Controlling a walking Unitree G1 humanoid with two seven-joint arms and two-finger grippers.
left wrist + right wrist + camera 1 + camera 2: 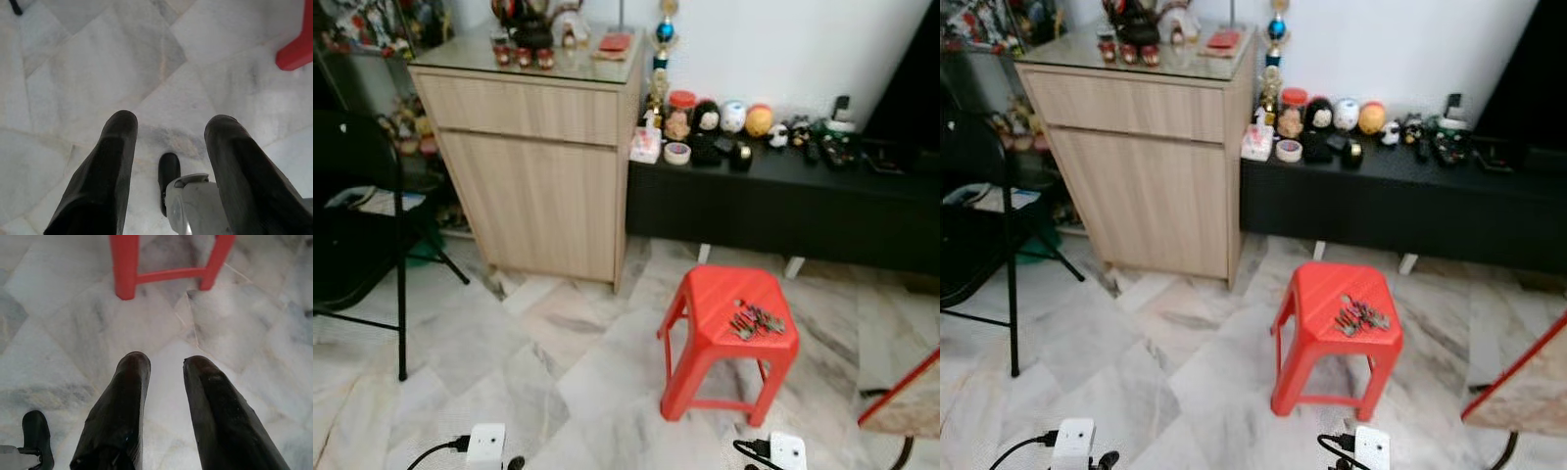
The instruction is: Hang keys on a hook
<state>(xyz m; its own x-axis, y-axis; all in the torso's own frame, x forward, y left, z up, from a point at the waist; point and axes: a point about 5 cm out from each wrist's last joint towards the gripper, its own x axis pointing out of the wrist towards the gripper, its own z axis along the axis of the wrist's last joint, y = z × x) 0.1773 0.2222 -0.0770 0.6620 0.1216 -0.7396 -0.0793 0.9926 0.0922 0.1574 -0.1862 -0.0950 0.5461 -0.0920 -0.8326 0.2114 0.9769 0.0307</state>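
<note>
A: In the left eye view, what do the keys look like?

B: A small bunch of dark metal keys (757, 321) lies loose and fanned out on the seat of a red plastic stool (710, 294), toward its right half. The stool stands on the pale marble floor (558, 362), just in front of a long black low cabinet (783, 201).

A: And room around it?

B: Open floor lies to the stool's left and front. A light wooden cupboard (533, 166) stands further left, and a black folding chair (357, 215) at the left edge.

A: The right eye view?

B: Same scene; white parts of the two grippers show at the near edge.

A: Left wrist?

B: The left gripper (171, 125) hangs over bare marble, fingers spread, holding nothing. A corner of the stool shows.

A: Right wrist?

B: The right gripper (167, 361) hangs likewise, fingers parted and empty, with the stool's red legs and crossbar (168, 274) ahead.
</note>
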